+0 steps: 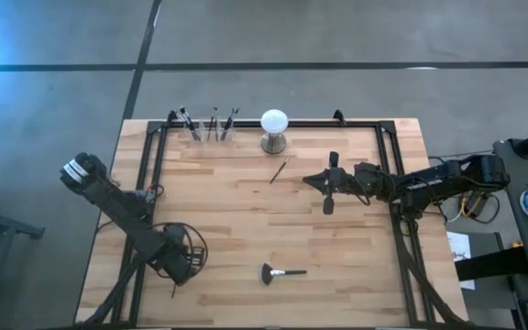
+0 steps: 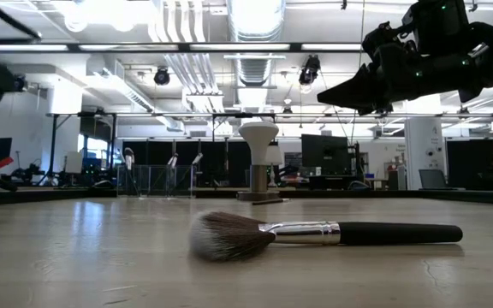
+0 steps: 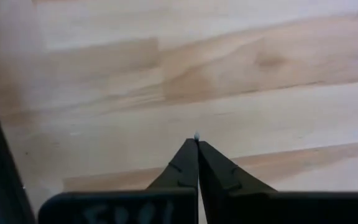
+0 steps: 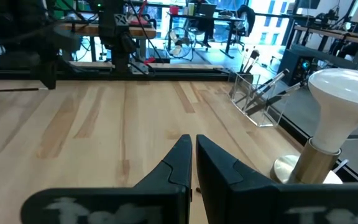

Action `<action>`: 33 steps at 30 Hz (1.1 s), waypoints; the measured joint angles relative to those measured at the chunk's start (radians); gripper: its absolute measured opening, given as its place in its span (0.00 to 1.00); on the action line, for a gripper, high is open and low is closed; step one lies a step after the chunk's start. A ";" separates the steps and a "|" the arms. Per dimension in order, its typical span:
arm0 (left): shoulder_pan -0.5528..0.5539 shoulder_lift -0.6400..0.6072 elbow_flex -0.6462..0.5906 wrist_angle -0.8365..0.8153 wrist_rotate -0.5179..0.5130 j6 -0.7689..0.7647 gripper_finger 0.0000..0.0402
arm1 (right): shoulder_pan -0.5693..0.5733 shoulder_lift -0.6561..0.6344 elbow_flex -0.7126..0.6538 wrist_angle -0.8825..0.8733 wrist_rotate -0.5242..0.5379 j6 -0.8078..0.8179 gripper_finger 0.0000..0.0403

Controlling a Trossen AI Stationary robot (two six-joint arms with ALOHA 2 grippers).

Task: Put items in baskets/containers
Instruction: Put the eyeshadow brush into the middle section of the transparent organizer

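The fan brush (image 1: pixel 282 272) lay near the table's (image 1: pixel 356 293) front edge, long axis parallel to that edge. The left gripper (image 1: pixel 174 291), jaws pressed together on a thin brush, sat nearer it, toward the front-left corner. The right gripper (image 1: pixel 329 203), jaws also closed, hung mid-table.

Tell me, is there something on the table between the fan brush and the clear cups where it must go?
Nothing visible blocks it. The fan brush lies near the front edge, and bare wood runs back to the clear cups at the far edge. The white globe on its stand and a thin loose brush sit right of that line.
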 joint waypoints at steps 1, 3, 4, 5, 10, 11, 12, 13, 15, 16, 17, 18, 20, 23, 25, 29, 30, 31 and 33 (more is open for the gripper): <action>0.001 -0.002 0.014 -0.021 -0.018 0.001 0.00 | 0.000 0.000 0.000 0.001 0.000 0.000 0.04; 0.006 -0.010 0.048 -0.067 -0.061 0.003 0.00 | 0.000 0.000 0.000 0.001 0.000 0.001 0.04; 0.010 -0.012 0.064 -0.090 -0.086 0.006 0.00 | 0.000 0.000 0.000 0.001 0.000 0.003 0.04; 0.016 -0.012 0.077 -0.109 -0.118 0.013 0.00 | 0.000 0.000 0.000 0.001 0.001 0.003 0.04; 0.080 -0.020 0.127 -0.131 -0.371 0.096 0.00 | 0.000 0.000 0.000 0.020 0.001 0.005 0.04; 0.101 -0.020 0.134 -0.130 -0.410 0.128 0.00 | 0.000 0.000 0.000 0.023 0.001 0.007 0.04; 0.123 -0.021 0.142 -0.131 -0.445 0.166 0.00 | 0.000 0.000 0.000 0.023 0.001 0.007 0.04; 0.147 -0.024 0.149 -0.130 -0.474 0.207 0.00 | 0.000 0.000 0.000 0.023 0.001 0.007 0.04; 0.200 -0.036 0.161 -0.130 -0.527 0.300 0.00 | 0.000 0.000 0.000 0.023 0.001 0.011 0.04; 0.229 -0.044 0.167 -0.129 -0.549 0.352 0.00 | 0.000 0.000 0.000 0.023 0.001 0.013 0.04; 0.258 -0.055 0.173 -0.128 -0.564 0.406 0.00 | 0.000 0.000 0.000 0.023 0.001 0.016 0.04; 0.288 -0.067 0.178 -0.124 -0.580 0.465 0.00 | 0.000 0.000 0.000 0.023 0.001 0.018 0.04; 0.350 -0.096 0.186 -0.104 -0.614 0.586 0.00 | 0.000 0.000 0.000 0.023 0.001 0.018 0.04; 0.455 -0.146 0.187 -0.051 -0.655 0.781 0.00 | -0.001 0.000 0.000 0.023 0.001 0.018 0.04; 0.532 -0.180 0.186 0.001 -0.671 0.920 0.00 | -0.001 0.000 0.000 0.022 0.001 0.018 0.04; 0.706 -0.230 0.177 0.119 -0.673 1.211 0.00 | -0.001 0.000 0.000 0.022 0.001 0.018 0.04; 0.754 -0.239 0.175 0.149 -0.669 1.280 0.00 | -0.001 0.000 0.000 0.022 0.001 0.018 0.04; 0.801 -0.247 0.174 0.179 -0.660 1.349 0.00 | -0.001 0.000 0.000 0.023 0.001 0.018 0.04; 0.900 -0.256 0.174 0.241 -0.643 1.479 0.00 | -0.001 0.000 0.000 0.022 0.001 0.018 0.04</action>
